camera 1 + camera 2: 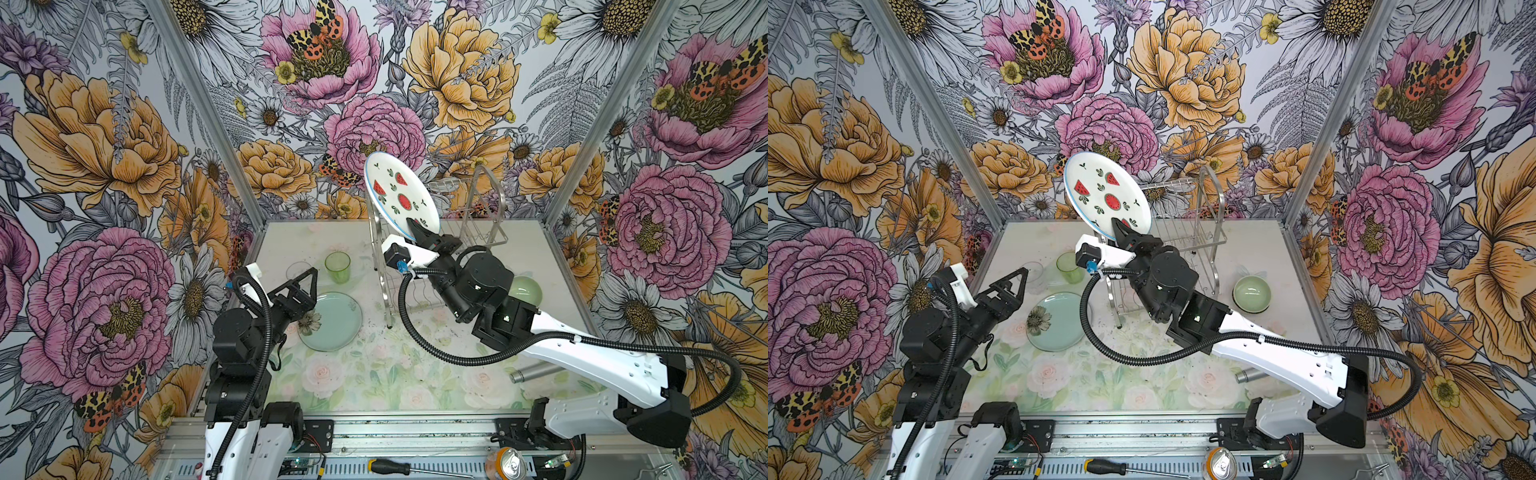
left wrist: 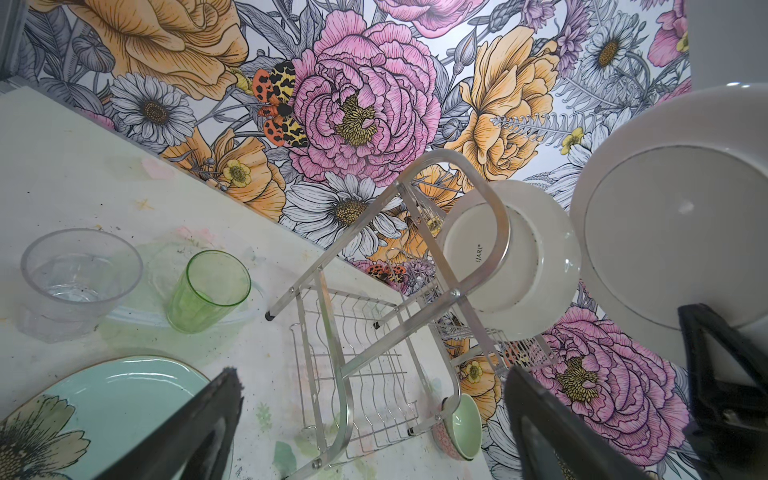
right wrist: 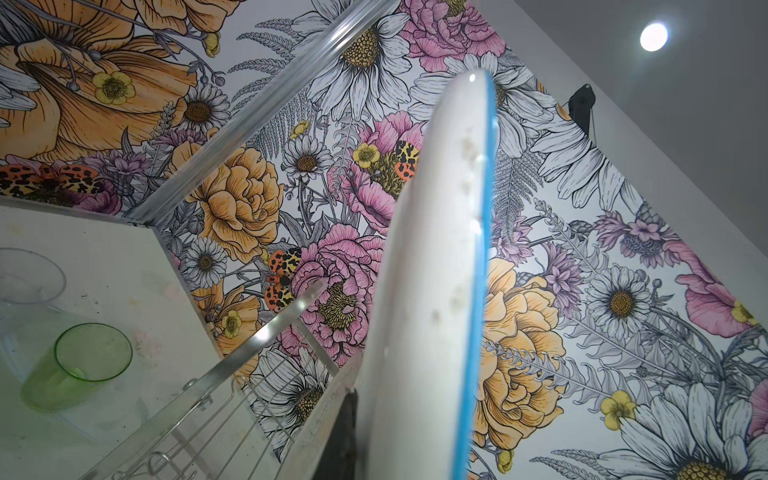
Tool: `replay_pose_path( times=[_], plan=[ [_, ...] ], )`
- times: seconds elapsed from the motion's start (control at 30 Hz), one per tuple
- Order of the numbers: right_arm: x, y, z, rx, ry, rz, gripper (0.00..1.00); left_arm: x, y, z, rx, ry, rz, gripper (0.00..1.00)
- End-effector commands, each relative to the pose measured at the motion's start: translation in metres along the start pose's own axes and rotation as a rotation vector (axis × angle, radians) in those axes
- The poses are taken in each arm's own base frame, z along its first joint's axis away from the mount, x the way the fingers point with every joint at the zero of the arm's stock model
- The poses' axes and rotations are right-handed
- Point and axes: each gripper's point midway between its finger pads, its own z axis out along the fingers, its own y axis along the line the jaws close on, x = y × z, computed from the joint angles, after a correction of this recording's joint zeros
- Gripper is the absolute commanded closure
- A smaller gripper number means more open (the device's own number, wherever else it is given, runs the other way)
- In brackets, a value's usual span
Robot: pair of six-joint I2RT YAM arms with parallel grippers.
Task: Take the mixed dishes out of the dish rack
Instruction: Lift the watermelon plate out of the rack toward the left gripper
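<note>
The right end effector [image 1: 415, 226] is clamped on the lower rim of the fruit plate [image 1: 399, 195]. The plate is held on edge over the rack [image 1: 492, 189] at the centre of both top views, rising up and left from the fingertips (the right wrist view shows only its blue-edged rim). A cream plate [image 2: 511, 266] stands on edge in the rack, behind the arch in the left wrist view. The left end effector [image 1: 305, 286], at left centre, hovers with jaws spread wide and empty beside the mint plate [image 1: 332, 320]. The tumbler [image 1: 337, 266] and glass [image 1: 297, 270] stand just above it in the frame. A green bowl [image 1: 1252, 293] sits on the counter [image 1: 374, 374], right of the rack
</note>
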Motion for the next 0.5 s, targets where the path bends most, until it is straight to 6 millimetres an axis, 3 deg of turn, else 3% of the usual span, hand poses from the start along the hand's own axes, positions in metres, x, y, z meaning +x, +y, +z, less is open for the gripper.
replay_pose_path(
  times=[0.0, 0.47],
  plan=[
    [-0.023, -0.054, -0.005, 0.182, -0.037, -0.001, 1.0, -0.011, -0.022, -0.011, 0.065, -0.025, 0.02, 0.01],
    [-0.042, -0.034, -0.003, 0.269, -0.038, -0.182, 1.0, -0.026, -0.07, -0.028, 0.24, -0.048, 0.077, 0.01]
  ],
)
